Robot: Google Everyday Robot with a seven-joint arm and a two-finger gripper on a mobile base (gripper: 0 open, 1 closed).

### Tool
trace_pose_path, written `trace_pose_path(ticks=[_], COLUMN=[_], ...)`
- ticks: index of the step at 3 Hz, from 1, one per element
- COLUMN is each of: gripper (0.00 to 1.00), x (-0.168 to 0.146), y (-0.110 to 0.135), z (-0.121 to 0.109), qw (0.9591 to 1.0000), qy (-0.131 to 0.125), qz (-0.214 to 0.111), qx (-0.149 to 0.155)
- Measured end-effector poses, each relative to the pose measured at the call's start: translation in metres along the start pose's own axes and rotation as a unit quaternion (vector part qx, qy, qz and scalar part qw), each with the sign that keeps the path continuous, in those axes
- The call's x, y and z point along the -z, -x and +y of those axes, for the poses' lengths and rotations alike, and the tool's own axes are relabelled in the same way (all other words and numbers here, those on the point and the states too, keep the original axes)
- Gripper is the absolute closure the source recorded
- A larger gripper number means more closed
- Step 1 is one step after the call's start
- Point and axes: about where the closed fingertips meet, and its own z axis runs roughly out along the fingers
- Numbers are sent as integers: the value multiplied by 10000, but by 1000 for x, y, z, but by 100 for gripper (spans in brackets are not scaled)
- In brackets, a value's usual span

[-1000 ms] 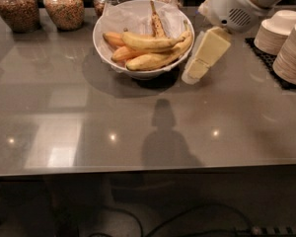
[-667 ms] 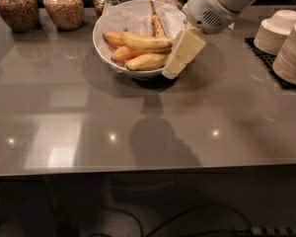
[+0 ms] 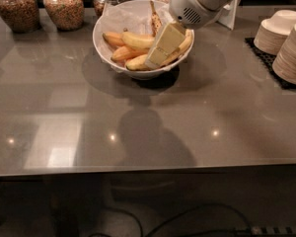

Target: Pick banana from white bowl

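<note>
Over the large round white bowl [image 3: 99, 46], at 3 o'clock, hovers our cream tool [image 3: 160, 51]; spread or pressed together, we cannot tell. We judge this the approach: next, lower onto the plump bright-yellow banana [image 3: 137, 40] at its 9 o'clock.

Glossy table [image 3: 138, 112], matt cream plastic gripper [image 3: 156, 59] over white bowl [image 3: 99, 43]

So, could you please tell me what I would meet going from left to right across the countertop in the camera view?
Brown-filled jar → second jar → white bowl, with the tool over its right half → stacked small bowls on a black mat.
</note>
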Motion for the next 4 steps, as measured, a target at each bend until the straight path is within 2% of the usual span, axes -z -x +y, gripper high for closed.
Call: trace_pose_path(ticks=[1, 2, 3, 4], gripper=[0, 0, 9, 27], x=[-9, -29, -49, -66], y=[12, 33, 48, 56], z=[-10, -22, -30, -31], qw=[9997, 9980, 9960, 9947], qy=[-62, -89, -32, 65], qz=[-236, -601, -821, -900], qx=[-3, -144, -346, -488])
